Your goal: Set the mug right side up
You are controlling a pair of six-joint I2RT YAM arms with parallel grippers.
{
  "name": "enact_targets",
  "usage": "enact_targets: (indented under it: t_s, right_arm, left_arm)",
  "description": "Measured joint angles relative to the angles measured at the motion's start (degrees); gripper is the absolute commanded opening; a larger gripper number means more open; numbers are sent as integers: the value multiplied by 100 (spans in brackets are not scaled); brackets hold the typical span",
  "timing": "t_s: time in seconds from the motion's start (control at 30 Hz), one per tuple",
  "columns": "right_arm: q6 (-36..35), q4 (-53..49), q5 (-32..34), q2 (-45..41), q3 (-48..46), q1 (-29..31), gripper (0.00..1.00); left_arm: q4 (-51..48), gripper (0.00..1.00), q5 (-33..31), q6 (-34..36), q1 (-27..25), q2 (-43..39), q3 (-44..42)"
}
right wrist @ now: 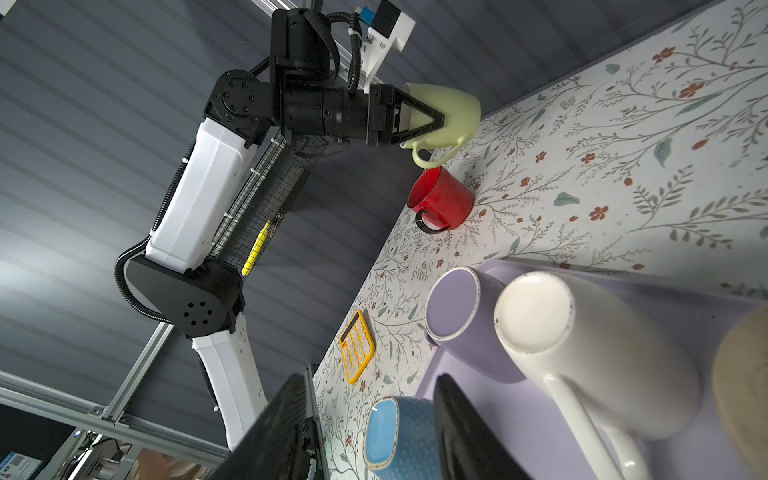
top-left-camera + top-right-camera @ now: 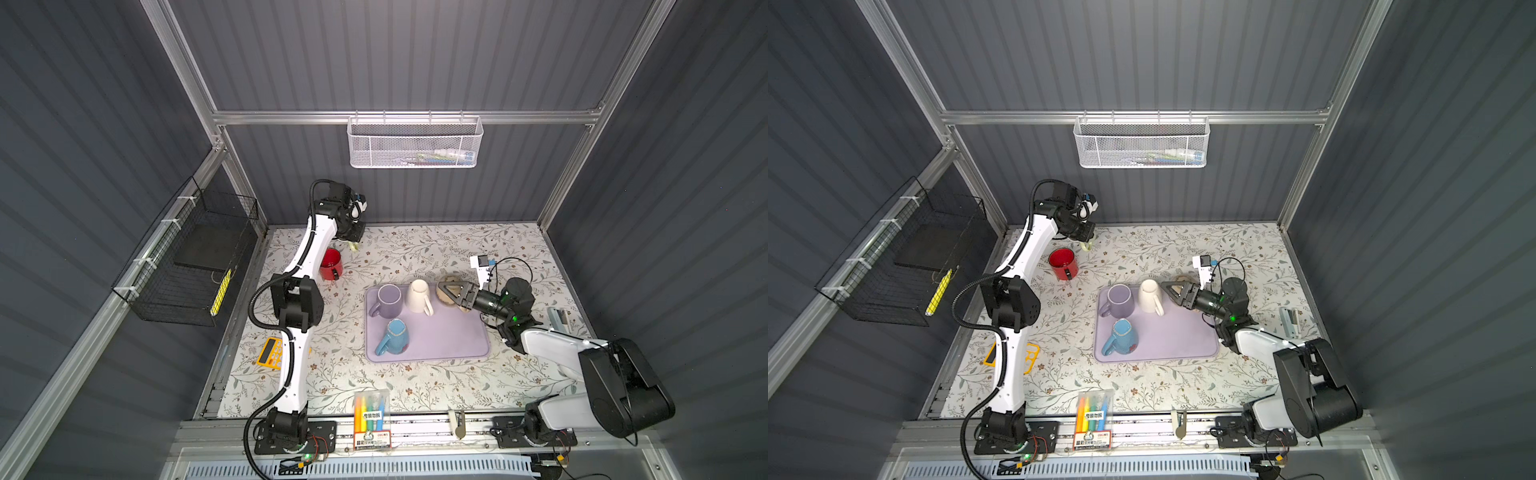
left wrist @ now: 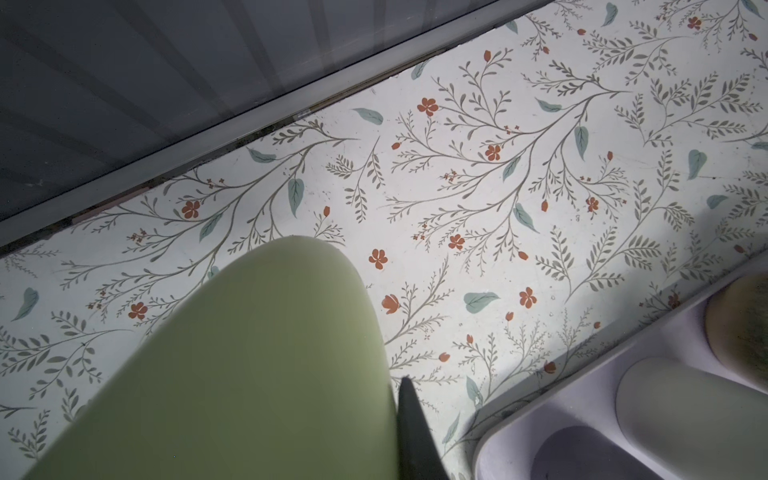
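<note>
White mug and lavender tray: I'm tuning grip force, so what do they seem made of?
White mug: probably glazed ceramic, glossy wall, rough speckled foot ring. Lavender tray: likely matte plastic or silicone, rounded raised rim, no glare; cannot tell which.

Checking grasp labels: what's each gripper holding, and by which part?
Left gripper is shut on the pale green mug, gripping its wall at the rim. Right gripper is open, holding nothing.
</note>
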Motion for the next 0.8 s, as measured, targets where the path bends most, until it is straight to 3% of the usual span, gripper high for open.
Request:
enact_targets:
  t_s: [0.8]
  right_arm:
    - [140,269,109,326,-11,0,52]
  left_arm:
    - [-101,0,-549,105,-321,463,-116]
